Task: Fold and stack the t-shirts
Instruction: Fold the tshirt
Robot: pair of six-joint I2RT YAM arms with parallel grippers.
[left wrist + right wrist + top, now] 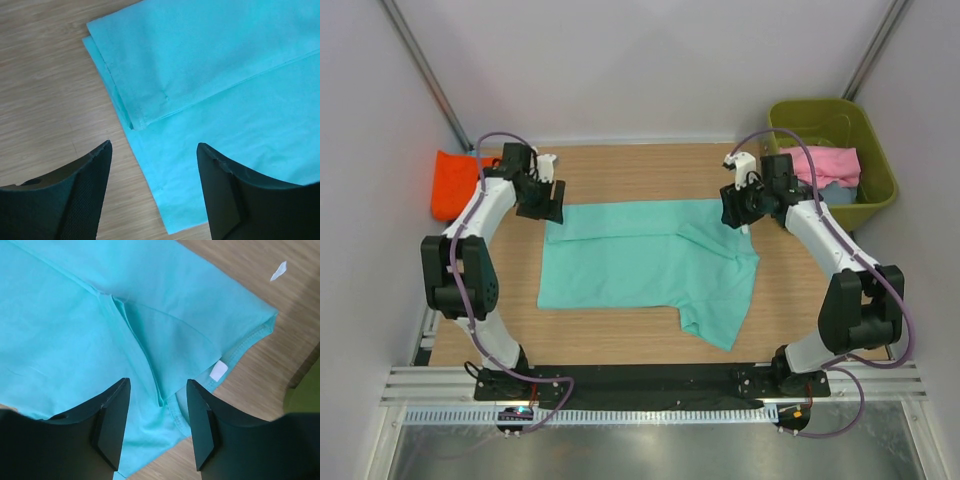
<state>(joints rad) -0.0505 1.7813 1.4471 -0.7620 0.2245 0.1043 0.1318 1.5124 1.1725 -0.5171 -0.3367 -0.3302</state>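
Wood-grain tabletop (620,165) enclosed by pale walls, seen from above, with the two arm bases at the bottom edge of the frame. At centre lies the teal t-shirt (640,260), spread flat with its upper long edge folded over onto itself; one sleeve juts toward the lower right of the frame. The left gripper (542,200) is at the shirt's upper left corner and the right gripper (735,210) at its upper right corner.

Left wrist view — the left gripper (155,185) has its fingers (85,195) spread, nothing between them; the folded corner of the teal t-shirt (225,75) fills the upper right of the frame, bare wood the left.

Right wrist view — the right gripper (157,425) likewise has its fingers (112,425) apart, with the teal t-shirt (75,325) below them; a crease runs down between the two fingers. A white label (218,371) shows at the neckline, right of centre.

At the far left of the overhead view, an orange t-shirt (455,185) sits on the table's edge. In the upper right, an olive-green bin (880,190) holds a pink t-shirt (825,162) above a pale blue t-shirt (835,190).
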